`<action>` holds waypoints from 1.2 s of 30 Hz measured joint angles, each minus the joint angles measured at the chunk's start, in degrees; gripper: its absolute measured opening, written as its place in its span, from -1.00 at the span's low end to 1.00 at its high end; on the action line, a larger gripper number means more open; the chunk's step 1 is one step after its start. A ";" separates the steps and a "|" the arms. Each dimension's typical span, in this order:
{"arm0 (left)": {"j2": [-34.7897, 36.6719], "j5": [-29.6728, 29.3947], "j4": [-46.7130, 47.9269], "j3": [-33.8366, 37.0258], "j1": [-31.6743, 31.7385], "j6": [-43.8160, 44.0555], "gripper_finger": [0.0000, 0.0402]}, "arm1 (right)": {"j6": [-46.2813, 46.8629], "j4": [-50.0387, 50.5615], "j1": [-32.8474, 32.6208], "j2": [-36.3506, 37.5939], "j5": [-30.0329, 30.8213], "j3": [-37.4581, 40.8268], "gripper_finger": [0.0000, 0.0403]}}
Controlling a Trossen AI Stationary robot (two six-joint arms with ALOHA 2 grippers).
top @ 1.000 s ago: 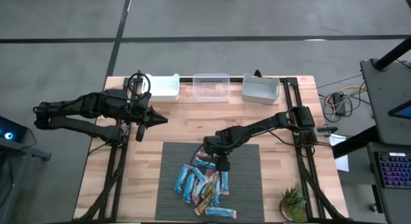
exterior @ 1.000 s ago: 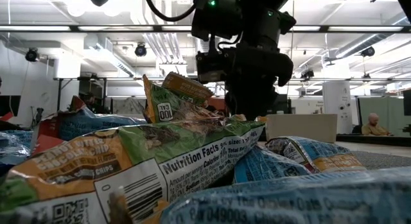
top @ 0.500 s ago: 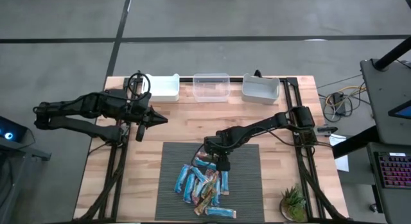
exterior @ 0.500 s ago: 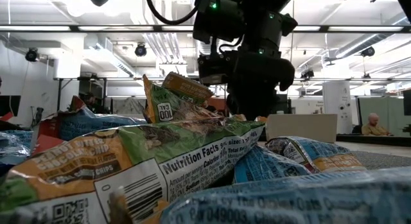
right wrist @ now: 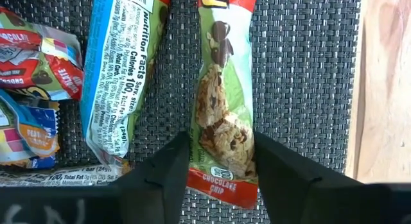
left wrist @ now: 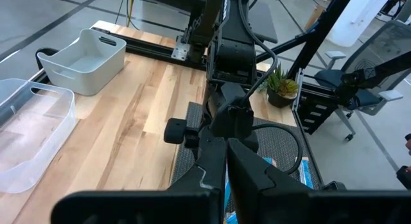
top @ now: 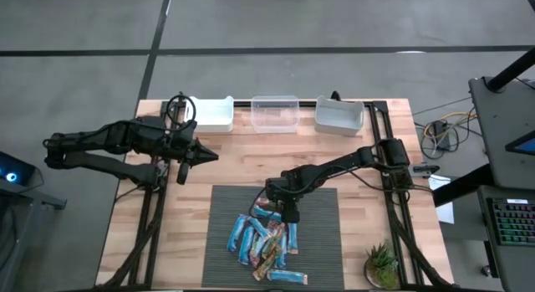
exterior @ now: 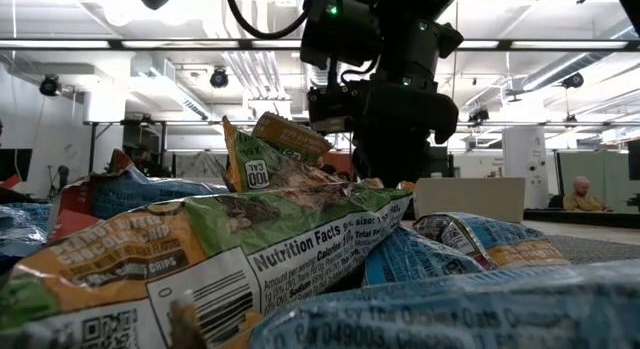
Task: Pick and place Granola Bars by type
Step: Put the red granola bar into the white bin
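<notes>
The granola bars lie in a loose heap on a dark mat, blue ones mixed with green, red and orange ones. My right gripper is down at the heap's far end, open, pointing down. In its wrist view its fingers stand on either side of a green bar with red ends that lies flat on the mat beside a blue bar. The low view shows the right gripper behind the heap. My left gripper waits shut over bare wood left of the mat. My right gripper comes at the green bar from above, fingers across its width near one red end. Both inner finger faces stand right at the wrapper's long edges; I cannot tell whether they touch. The bar lies flat on the mat.
Three bins stand along the table's far edge: white, clear and pale grey. A small potted plant stands at the near right corner. Bare wood lies between the mat and the bins.
</notes>
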State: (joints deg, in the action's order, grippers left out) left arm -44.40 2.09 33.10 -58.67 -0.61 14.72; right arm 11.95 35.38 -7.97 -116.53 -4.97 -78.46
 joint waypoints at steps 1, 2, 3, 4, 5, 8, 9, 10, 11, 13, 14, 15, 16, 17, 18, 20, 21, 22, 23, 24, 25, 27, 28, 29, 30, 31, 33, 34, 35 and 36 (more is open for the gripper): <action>0.01 0.00 0.00 -0.01 -0.01 0.00 -1.00 | -0.13 0.00 0.00 0.00 -0.02 0.00 -0.29; 0.00 0.00 0.00 -0.02 -0.02 0.02 -1.00 | -0.14 0.00 0.00 0.00 -0.02 0.00 -0.32; 0.00 0.00 0.00 0.00 0.01 0.00 -1.00 | -0.12 0.00 0.00 0.00 -0.04 0.00 -0.35; 0.01 0.00 0.00 0.00 -0.01 0.00 -1.00 | -0.12 0.00 0.00 0.00 -0.06 0.00 -0.37; 0.00 0.00 0.00 -0.01 0.01 0.00 -1.00 | -0.10 0.00 0.00 0.00 -0.10 0.00 -0.40; 0.00 0.00 0.00 -0.01 0.00 0.00 -1.00 | -0.11 -0.02 0.00 0.00 -0.22 0.00 -0.46; 0.00 0.00 0.00 -0.02 -0.02 0.00 -1.00 | -0.07 -0.02 0.00 0.00 -0.24 0.00 -0.48; 0.02 0.00 0.00 0.00 -0.01 0.00 -1.00 | -0.07 -0.02 0.00 0.00 -0.39 0.00 -0.50; 0.00 0.00 0.00 -0.01 -0.01 0.00 -1.00 | -0.07 -0.04 0.00 0.00 -0.64 0.00 -0.51; 0.00 0.00 0.00 0.00 0.01 0.00 -1.00 | 0.03 -0.04 0.00 0.00 -0.83 0.00 -0.54; 0.00 0.00 0.00 0.00 0.01 0.00 -1.00 | -0.01 -0.06 0.00 0.00 -0.85 0.00 -0.55; 0.00 0.00 0.00 0.00 0.00 0.00 -1.00 | -0.03 -0.07 0.00 0.00 -0.86 0.00 -0.57; 0.00 0.00 0.00 0.00 0.01 0.00 -1.00 | -0.03 -0.08 0.00 0.00 -0.91 0.00 -0.58; 0.02 0.00 0.00 0.00 -0.01 0.00 -1.00 | -0.03 -0.09 0.00 0.00 -0.92 0.00 -0.59; 0.00 0.00 0.00 0.00 0.00 0.00 -1.00 | -0.04 -0.10 0.00 0.00 -0.93 0.00 -0.61; 0.00 0.01 0.00 0.00 0.01 0.02 -1.00 | -0.12 -0.11 0.00 0.00 -0.97 0.00 -0.63; 0.02 0.00 0.00 -0.01 -0.01 0.02 -1.00 | -0.12 -0.11 0.00 0.00 -0.99 0.00 -0.65; 0.00 0.00 0.00 0.00 0.00 0.02 -1.00 | -0.13 -0.11 0.00 0.00 -1.03 0.00 -0.66; 0.01 0.00 0.00 0.00 -0.02 0.02 -1.00 | -0.12 -0.11 0.00 0.00 -1.05 0.00 -0.67; 0.01 0.00 0.00 0.00 0.01 0.02 -1.00 | -0.12 -0.11 0.00 0.00 -1.05 0.00 -0.68; 0.00 0.00 0.00 0.00 0.00 0.02 -1.00 | -0.12 -0.11 0.00 0.00 -1.05 0.00 -0.68; 0.00 0.01 0.00 0.00 0.00 0.02 -1.00 | -0.10 -0.11 0.00 0.00 -1.07 0.00 -0.69; 0.00 0.01 0.00 0.00 0.00 0.02 -1.00 | -0.07 -0.11 0.00 0.00 -1.07 0.00 -0.69; 0.00 0.01 0.00 -0.01 0.00 0.02 -1.00 | -0.06 -0.11 0.00 0.00 -1.07 0.00 -0.69; 0.00 0.00 0.00 -0.01 -0.02 0.02 -1.00 | -0.05 -0.11 0.00 0.00 -1.07 0.00 -0.69; 0.01 0.00 0.00 0.00 0.00 0.02 -1.00 | -0.01 -0.11 0.00 0.00 -1.07 0.00 -0.70; 0.00 0.00 0.00 0.00 0.01 0.02 -1.00 | 0.03 -0.11 0.00 0.00 -1.07 0.00 -0.70; 0.00 0.00 0.00 0.00 -0.02 0.02 -1.00 | 0.03 -0.10 0.00 0.00 -1.07 0.00 -0.70; 0.00 0.00 0.00 0.00 0.00 0.02 -1.00 | 0.05 -0.09 0.00 0.02 -1.07 0.00 -0.70; 0.02 0.02 0.00 0.00 0.00 0.02 -1.00 | 0.04 -0.02 0.00 0.04 -1.07 -0.07 -0.70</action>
State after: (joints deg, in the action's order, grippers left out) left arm -44.39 2.10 33.10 -58.67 -0.61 14.74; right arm 12.00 35.36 -7.97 -116.49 -6.04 -78.53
